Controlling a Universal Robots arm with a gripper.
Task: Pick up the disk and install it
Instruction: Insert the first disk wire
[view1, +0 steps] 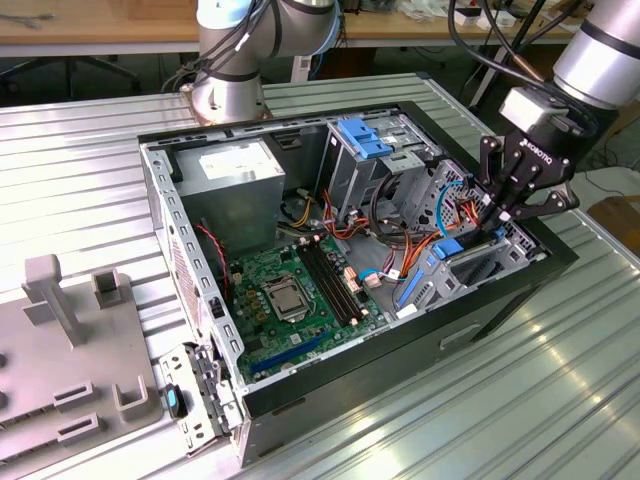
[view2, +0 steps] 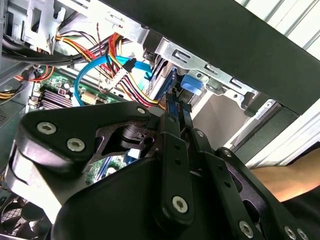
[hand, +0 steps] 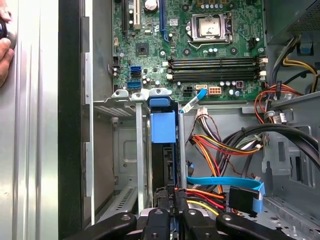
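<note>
The disk (view1: 452, 250) stands on edge in the metal drive bay at the exterior view's right end of the open computer case (view1: 300, 400). It shows a dark body (hand: 163, 162) and a blue plastic rail tab (hand: 163, 127), which also appears in the second wrist view (view2: 192, 86). My gripper (view1: 497, 215) hangs right over the disk's upper end. Its black fingers (view2: 172, 120) are shut close together, their tips (hand: 167, 196) against the disk's edge. I cannot tell whether anything is pinched between them.
Orange, yellow and blue cables (hand: 220, 187) lie beside the bay. The green motherboard (view1: 290, 290), a grey power supply (view1: 235, 175) and a blue-latched cage (view1: 365, 140) fill the case. A person's hand (hand: 4, 45) is at the case's outer side. A grey fixture plate (view1: 70, 360) lies at the exterior view's left.
</note>
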